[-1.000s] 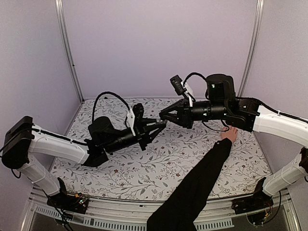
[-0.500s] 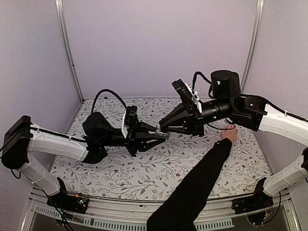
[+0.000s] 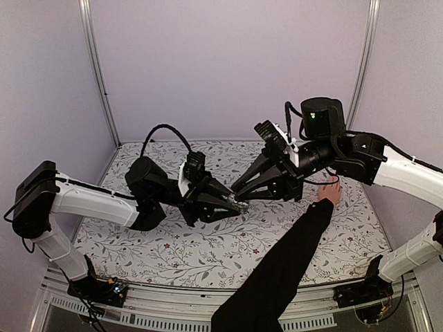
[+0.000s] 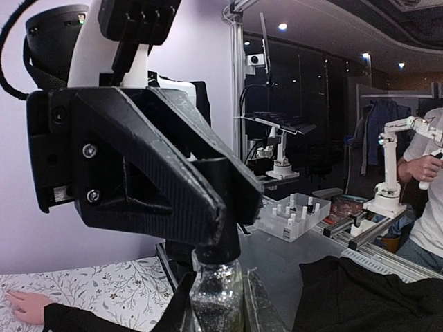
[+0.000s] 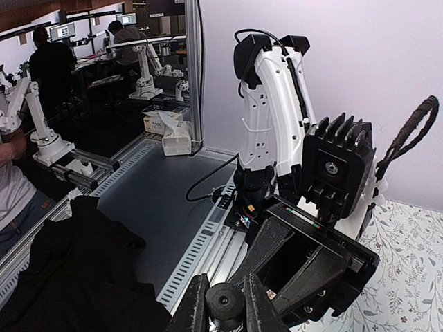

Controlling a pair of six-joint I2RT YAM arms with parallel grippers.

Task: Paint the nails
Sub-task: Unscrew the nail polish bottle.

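Glass glitter-polish bottle (image 4: 216,299) is being pinched in the left pincer (image 3: 235,202); the right pincer (image 5: 225,308), having moved to meet it, is clamping the black cap (image 5: 225,299). Uncapping is apparently starting. Hand (image 3: 331,191) is waiting well behind the right pincer, nails too small to discern.

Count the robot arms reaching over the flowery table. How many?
2. The white-and-black left robot arm comes in from the left, the white-and-black right robot arm from the right; none seem hidden.
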